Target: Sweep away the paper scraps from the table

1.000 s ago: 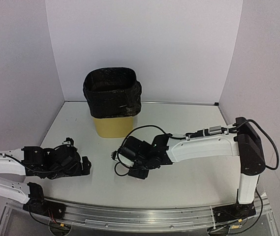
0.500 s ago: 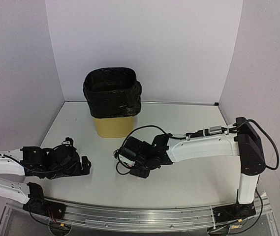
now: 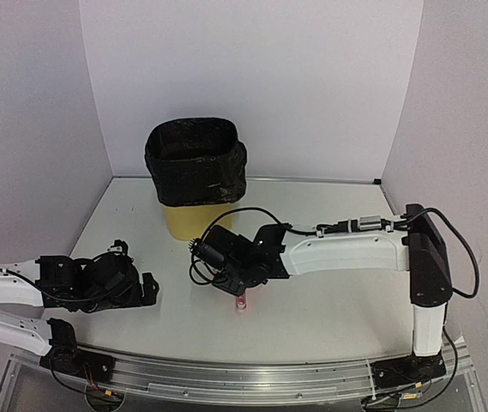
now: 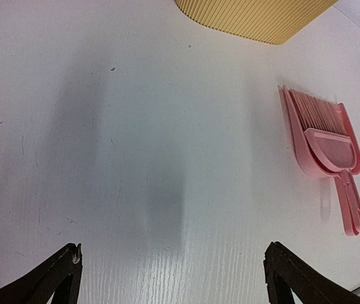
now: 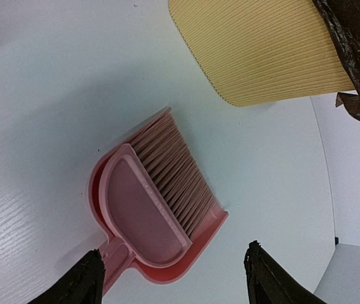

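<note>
No paper scraps show in any view. The white table [image 3: 338, 206] carries a pink hand brush [image 5: 167, 171] nested in a pink dustpan [image 5: 198, 244], lying flat. My right gripper [image 5: 173, 250] hovers above them, open, touching neither; from above only a pink handle tip [image 3: 242, 304] shows beside that gripper [image 3: 231, 276]. The left wrist view has the brush and dustpan [image 4: 325, 149] off to the right, well apart from my open left gripper [image 4: 173, 246], which has bare table between its fingers. That left gripper [image 3: 147, 288] rests low at the front left.
A yellow ribbed bin [image 3: 196, 219] lined with a black bag [image 3: 195, 161] stands at the back of the table, just beyond the right gripper. White walls close in three sides. An aluminium rail [image 3: 252, 378] runs along the front edge.
My right gripper has shifted up and toward the bin, uncovering the pink handle tip on the table. The left arm has stayed where it was.
</note>
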